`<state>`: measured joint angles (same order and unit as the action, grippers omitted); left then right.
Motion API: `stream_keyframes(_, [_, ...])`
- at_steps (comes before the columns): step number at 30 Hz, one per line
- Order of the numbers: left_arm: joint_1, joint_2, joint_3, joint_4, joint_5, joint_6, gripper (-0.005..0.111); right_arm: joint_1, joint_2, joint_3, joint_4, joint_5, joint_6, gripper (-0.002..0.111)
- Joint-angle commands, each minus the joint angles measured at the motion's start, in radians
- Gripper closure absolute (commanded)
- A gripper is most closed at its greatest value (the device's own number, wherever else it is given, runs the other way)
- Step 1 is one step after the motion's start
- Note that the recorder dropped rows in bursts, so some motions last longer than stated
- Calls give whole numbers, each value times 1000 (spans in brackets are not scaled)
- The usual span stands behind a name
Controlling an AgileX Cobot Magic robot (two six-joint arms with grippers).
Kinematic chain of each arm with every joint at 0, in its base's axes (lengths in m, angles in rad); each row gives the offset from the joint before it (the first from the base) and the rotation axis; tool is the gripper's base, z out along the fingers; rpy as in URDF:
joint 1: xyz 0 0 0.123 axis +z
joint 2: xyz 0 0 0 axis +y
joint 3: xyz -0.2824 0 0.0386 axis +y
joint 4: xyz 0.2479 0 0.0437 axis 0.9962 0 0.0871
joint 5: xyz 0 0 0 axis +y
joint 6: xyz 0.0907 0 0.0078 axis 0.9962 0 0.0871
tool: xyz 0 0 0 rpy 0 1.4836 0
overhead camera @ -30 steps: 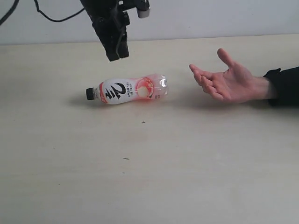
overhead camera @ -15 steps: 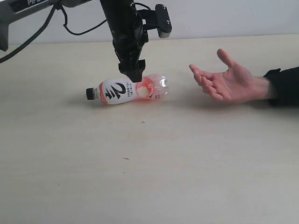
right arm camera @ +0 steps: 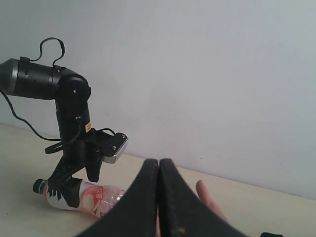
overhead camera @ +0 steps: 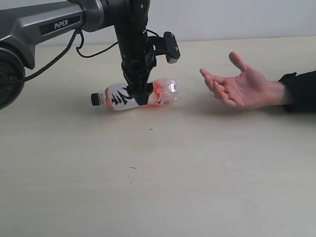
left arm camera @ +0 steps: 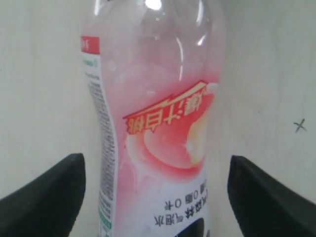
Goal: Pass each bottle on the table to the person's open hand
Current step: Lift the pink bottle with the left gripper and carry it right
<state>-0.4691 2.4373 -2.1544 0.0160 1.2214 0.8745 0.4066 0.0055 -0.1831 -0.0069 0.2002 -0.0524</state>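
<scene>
Table (overhead camera: 158, 197): pale beige, few dark specks. Pink-white bottle (overhead camera: 164, 93): black cap, lay on side mid-table, cap end away from hand. Left gripper (overhead camera: 139, 98): over bottle's middle, fingers (left arm camera: 47, 197) spread wide either side, gaps visible, nothing gripped. Person's open hand (overhead camera: 244, 89): palm up, right of bottle, apart. Right gripper (right arm camera: 158, 165): fingers pressed together, empty.

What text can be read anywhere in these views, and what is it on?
"PiPER": white letters on the left arm.
Bottle label: Chinese characters on a red banner and a black line, seen upside down, not legible with certainty.
Label's side column: too small to read.
</scene>
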Motion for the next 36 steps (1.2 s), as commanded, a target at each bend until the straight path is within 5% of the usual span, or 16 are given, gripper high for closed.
stream_keyframes(1, [-3, 14, -1, 0, 0, 1, 31, 0, -5, 3, 0, -5, 1, 108])
stream_keyframes(11, [-3, 51, -1, 22, 0, 4, 34, 0, -5, 3, 0, -5, 1, 108])
stream_keyframes(13, [-7, 48, -1, 61, 0, 4, 56, 0, -5, 3, 0, -5, 1, 108])
stream_keyframes(14, [-9, 48, -1, 76, 0, 4, 80, 0, -5, 3, 0, -5, 1, 108])
stream_keyframes(16, [-18, 41, -1, 142, 0, 23, 106, 0, -5, 3, 0, -5, 1, 108])
stream_keyframes(22, [-130, -107, -1, 331, 0, -112, 106, 0, -5, 3, 0, -5, 1, 108])
stream_keyframes(27, [-315, -209, -1, 441, 0, -8, 106, 0, -5, 3, 0, -5, 1, 108])
stream_keyframes(36, [-466, -209, -1, 495, -7, 147, 106, 0, -5, 3, 0, -5, 1, 108])
